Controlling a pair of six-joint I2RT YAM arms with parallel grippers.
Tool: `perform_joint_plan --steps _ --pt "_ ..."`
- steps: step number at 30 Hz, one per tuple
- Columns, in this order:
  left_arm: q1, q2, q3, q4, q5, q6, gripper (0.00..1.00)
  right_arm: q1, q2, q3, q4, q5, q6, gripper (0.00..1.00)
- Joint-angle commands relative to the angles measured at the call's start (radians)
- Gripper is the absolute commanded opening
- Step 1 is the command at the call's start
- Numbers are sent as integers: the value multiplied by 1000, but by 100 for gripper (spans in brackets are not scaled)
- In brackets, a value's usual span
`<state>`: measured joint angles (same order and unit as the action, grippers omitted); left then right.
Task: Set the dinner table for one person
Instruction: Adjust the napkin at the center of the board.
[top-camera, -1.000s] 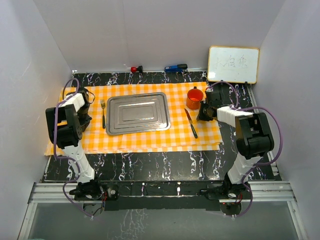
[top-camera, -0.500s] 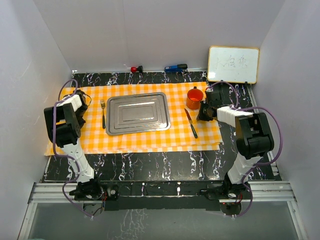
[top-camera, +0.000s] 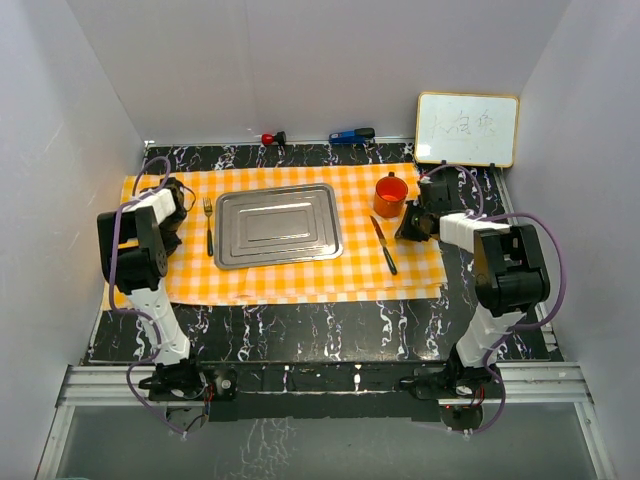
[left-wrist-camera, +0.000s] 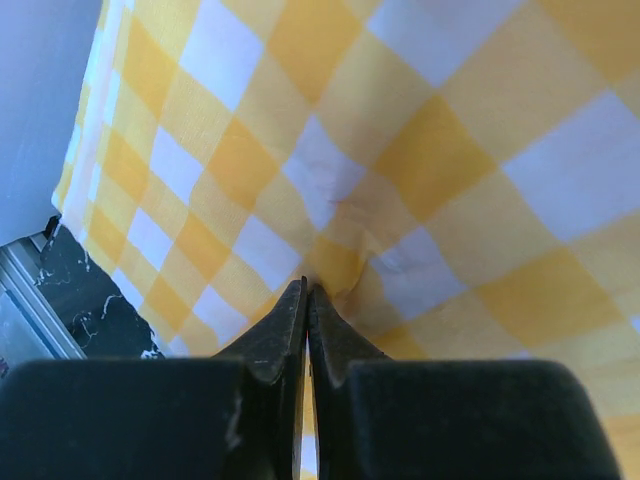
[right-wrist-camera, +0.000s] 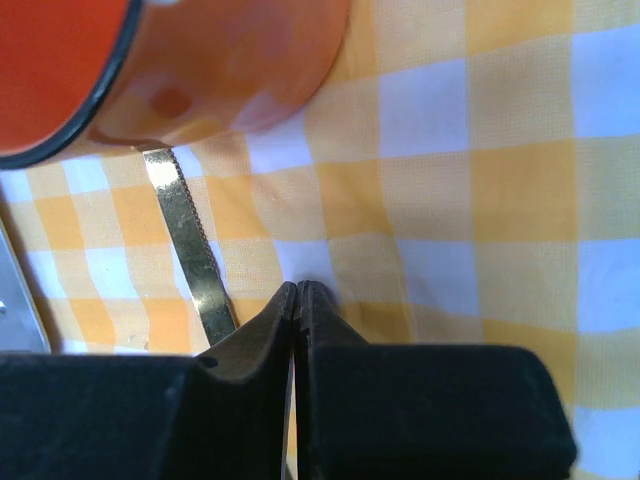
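Starting on the left: the left gripper (left-wrist-camera: 306, 290) is down on the orange-and-white checked cloth (top-camera: 300, 275), jaws closed tip to tip. Its wrist camera shows the fabric puckering right at the tips (whether a fold is actually caught between them, I cannot tell). From overhead that pucker does not show at all. What the overhead view does give is the layout. The cloth is spread across the dinner table (top-camera: 300, 325), a large black tabletop with white marble veining that fills the floor of the scene and shows bare along its near side and at its far corners.

Just right of that arm lies a slim metal fork (top-camera: 208, 228), and beside it a rectangular steel tray (top-camera: 277, 226). Further right is a round orange mug (top-camera: 390, 194), with a table knife (top-camera: 383, 246) just near of it.

The right gripper (right-wrist-camera: 297, 288) is fully closed too, pinching the cloth, which puckers at its tips. Only its own camera reveals the knife's serrated blade running under the mug's edge.
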<state>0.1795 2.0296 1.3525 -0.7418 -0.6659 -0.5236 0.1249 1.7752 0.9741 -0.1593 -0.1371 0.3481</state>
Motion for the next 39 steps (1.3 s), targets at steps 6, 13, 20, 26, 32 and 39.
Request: perform_joint_plan --steps 6,13,20,26,32,39 --pt "-68 -85 9 84 268 -5 1 -117 58 -80 -110 211 -4 0" --pt "-69 -125 29 54 231 17 2 -175 29 -77 -152 285 0 0" --pt "-69 -104 19 60 241 13 2 -190 -22 -61 -211 362 -4 0" --pt "-69 -72 21 39 189 0 2 -194 -53 -66 -214 364 -4 0" --pt "-69 -48 28 12 139 -13 2 -194 -56 -77 -190 291 -5 0" --pt "-69 -34 20 10 140 -20 2 -193 -68 -110 -167 207 -4 0"
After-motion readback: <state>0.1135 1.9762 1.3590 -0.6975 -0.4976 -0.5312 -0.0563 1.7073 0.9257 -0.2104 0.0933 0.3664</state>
